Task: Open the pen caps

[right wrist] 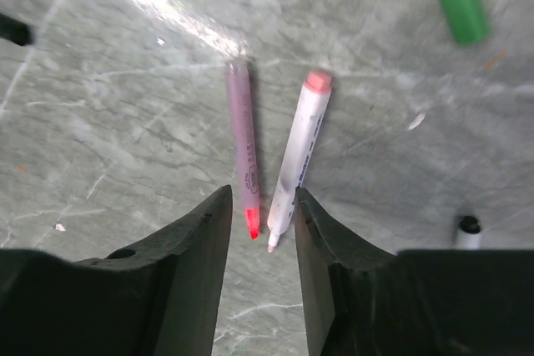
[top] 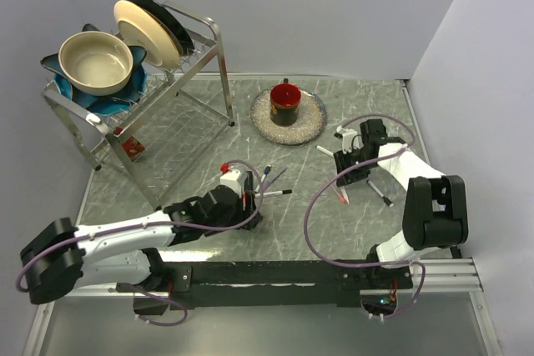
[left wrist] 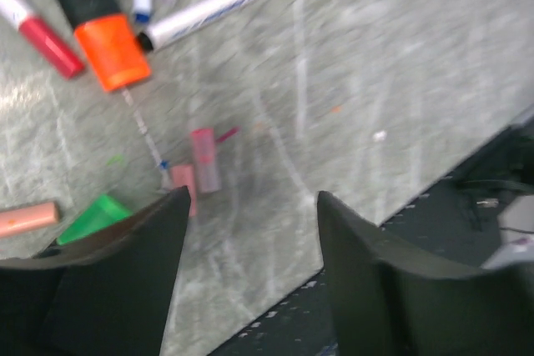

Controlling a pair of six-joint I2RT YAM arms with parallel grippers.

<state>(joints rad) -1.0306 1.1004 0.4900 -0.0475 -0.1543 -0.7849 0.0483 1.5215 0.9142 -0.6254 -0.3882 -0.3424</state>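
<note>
one red cup [top: 285, 102] on one round mat [top: 313, 127]. left of the mat, one dish rack [top: 225, 81] with one cream bowl [top: 94, 62] and two upright plates [top: 146, 32]. nearer than the mat, one bright orange cap [left wrist: 113, 54].

We look down on the whole table [top: 367, 102] from high up behind both arms, and from each wrist we look down very close at the same table past the left gripper [left wrist: 250, 206] and the right gripper [right wrist: 262, 202].

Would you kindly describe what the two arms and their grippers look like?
The left arm and right arm have white links with black joints, each trailing a looping purple cable. The left gripper and right gripper have broad matte black fingers.
</note>
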